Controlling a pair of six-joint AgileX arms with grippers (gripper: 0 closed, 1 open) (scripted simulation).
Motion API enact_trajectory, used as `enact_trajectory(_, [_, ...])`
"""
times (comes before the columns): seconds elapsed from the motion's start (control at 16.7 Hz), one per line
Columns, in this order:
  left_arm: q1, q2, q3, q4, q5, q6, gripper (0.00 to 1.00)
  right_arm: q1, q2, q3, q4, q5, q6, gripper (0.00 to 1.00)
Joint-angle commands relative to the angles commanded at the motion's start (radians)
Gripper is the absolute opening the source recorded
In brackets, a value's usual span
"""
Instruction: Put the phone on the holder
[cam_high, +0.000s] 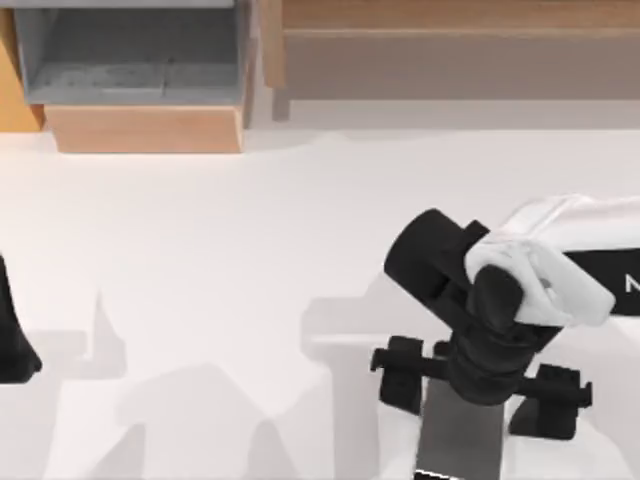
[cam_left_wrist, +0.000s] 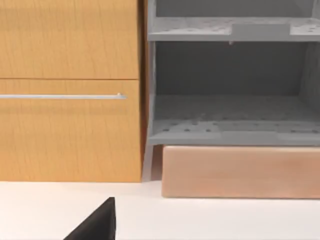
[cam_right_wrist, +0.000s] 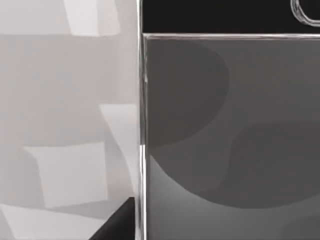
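Observation:
The phone (cam_high: 462, 430), with a grey screen and black bezel, hangs near the table's front edge on the right, clear of the white tabletop; its pale shadow falls to the left. My right gripper (cam_high: 475, 388) is shut on it, one black finger on each long side. Up close, the right wrist view has the phone (cam_right_wrist: 225, 130) with its ring mark in the black bezel, and one fingertip (cam_right_wrist: 117, 222) against its edge. My left gripper (cam_high: 12, 340) is parked at the table's left edge. The holder is out of view.
At the back left stands a grey open shelf unit (cam_high: 130, 55) on a wooden base (cam_high: 145, 128), beside an orange wooden cabinet (cam_left_wrist: 70, 90) with a metal handle. A long wooden ledge (cam_high: 450, 40) runs along the back right.

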Motion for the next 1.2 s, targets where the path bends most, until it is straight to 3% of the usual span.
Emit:
enact_trajectory(0.48, [0.0, 0.0, 0.0, 0.0, 0.0, 0.0, 1.0, 0.0, 0.0, 0.0, 0.0, 0.0, 0.0, 0.02])
enact_trajectory(1.2, [0.0, 0.0, 0.0, 0.0, 0.0, 0.0, 1.0, -0.001, -0.057, 0.031, -0.077, 0.017, -0.01, 0.0])
